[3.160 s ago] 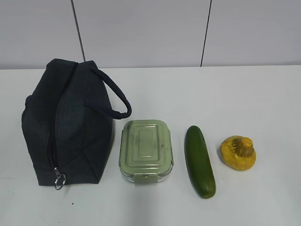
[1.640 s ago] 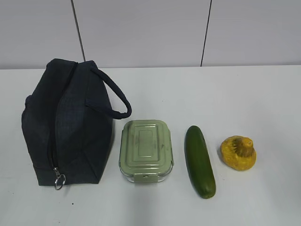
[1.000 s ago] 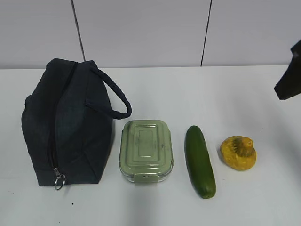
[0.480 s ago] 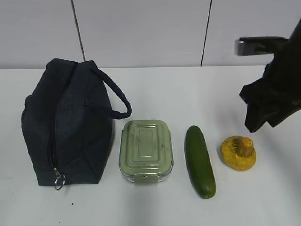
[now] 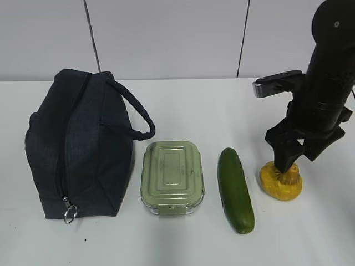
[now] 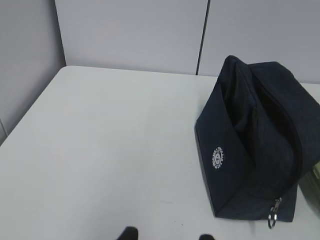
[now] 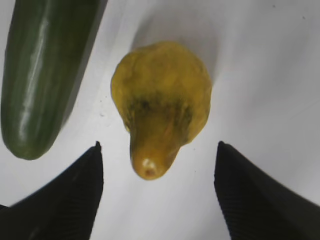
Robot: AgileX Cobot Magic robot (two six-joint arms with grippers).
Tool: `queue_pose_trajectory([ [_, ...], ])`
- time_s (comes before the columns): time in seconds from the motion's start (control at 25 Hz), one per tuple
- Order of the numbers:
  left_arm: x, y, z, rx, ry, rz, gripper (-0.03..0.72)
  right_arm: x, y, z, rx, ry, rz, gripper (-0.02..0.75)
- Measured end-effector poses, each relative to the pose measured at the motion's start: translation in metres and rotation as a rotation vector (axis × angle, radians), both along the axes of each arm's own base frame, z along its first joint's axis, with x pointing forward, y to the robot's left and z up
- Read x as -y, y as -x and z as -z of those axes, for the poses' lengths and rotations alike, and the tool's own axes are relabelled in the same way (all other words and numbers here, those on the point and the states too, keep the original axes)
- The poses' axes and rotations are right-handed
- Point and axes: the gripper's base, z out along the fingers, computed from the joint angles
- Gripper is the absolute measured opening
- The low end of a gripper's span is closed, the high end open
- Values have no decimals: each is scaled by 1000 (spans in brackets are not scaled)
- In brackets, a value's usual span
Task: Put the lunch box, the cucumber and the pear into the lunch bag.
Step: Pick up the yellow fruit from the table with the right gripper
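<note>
Right wrist and exterior high views show right tool point(image 7: 157, 172) fingers apart, straddling pear point(image 7: 161, 102); left tool state unclear.

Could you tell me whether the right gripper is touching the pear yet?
Apart. In the right wrist view, the right gripper is open, and bare table shows between each fingertip and the pear.

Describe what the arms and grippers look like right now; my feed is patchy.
The right arm is a matte black column with a black bracket jutting sideways. The right gripper has two broad black wedge fingers with finely ribbed pads. Of the left gripper only two rounded black fingertips show. No cables visible, and the only marking is a small white dot near the top of the right arm.
</note>
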Motion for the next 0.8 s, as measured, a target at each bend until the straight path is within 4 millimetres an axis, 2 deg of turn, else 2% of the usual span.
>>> queue_pose_trajectory([
  [0.2,0,0,0,0,0,0,237,-3,-9,11,-13,-10,7,533],
  [0.4,0,0,0,0,0,0,237,-4,-11,18,-37,-14,11,485],
  [0.56,0,0,0,0,0,0,237,-5,-13,30,-71,-7,12,478],
  [0.8,0,0,0,0,0,0,237,-5,-13,32,-80,-3,12,457],
])
